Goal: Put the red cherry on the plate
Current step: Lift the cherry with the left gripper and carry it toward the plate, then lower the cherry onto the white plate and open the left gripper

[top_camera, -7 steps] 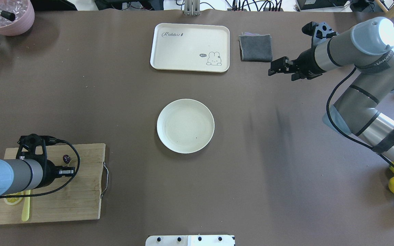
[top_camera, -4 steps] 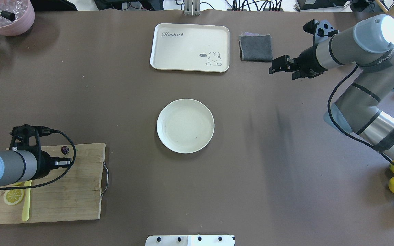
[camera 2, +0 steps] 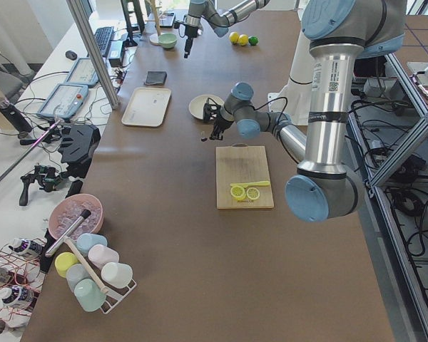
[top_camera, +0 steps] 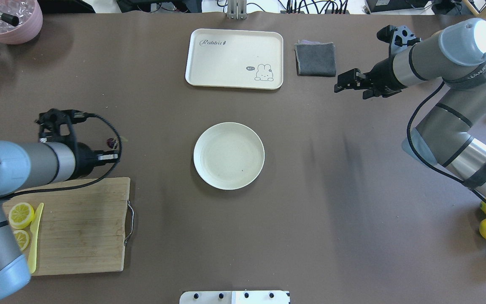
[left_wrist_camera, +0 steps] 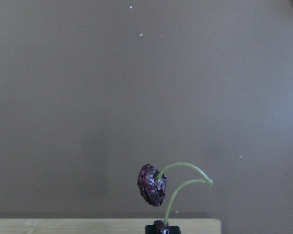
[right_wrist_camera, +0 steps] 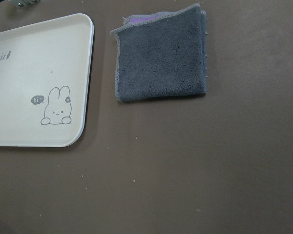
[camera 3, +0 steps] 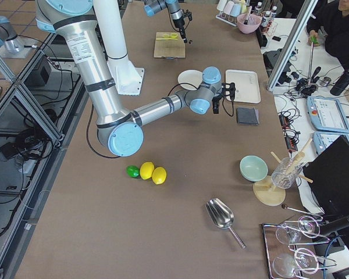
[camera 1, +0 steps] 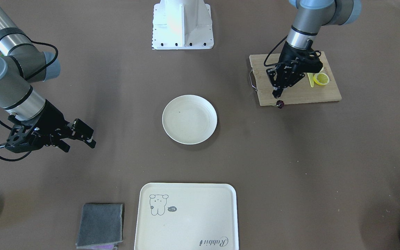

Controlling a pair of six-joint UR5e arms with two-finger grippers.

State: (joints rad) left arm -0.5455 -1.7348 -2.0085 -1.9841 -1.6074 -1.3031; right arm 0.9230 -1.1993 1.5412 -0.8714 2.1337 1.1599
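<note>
Left gripper point(top_camera: 112, 156) has its jaws pinched shut on one of two red cherries joined by their green stems. The other dangles in the air over the brown counter point(top_camera: 331, 211), just past the far edge of the bamboo cutting board point(top_camera: 78, 228) and well apart from the plate point(top_camera: 209, 139). The wrist cam shows one dark wrinkly cherry clearly (the second one is right at the jaws, mostly hidden).

The round cream plate sits mid-counter with a tiny dark speck on its face. The board carries two lemon slices point(top_camera: 20, 214) and a yellow knife point(top_camera: 34, 240) lying just beside them, all bunched at the board's left end. The pink bowl point(top_camera: 15, 33) in the far left corner holds clear ice-like chunks with a metal handle poking into it. The rabbit tray point(top_camera: 234, 58) sits on the far side, a folded grey cloth point(top_camera: 315, 59) just beside it.

Right gripper point(top_camera: 348, 86) hangs above the counter near that cloth, jaws spread apart
</note>
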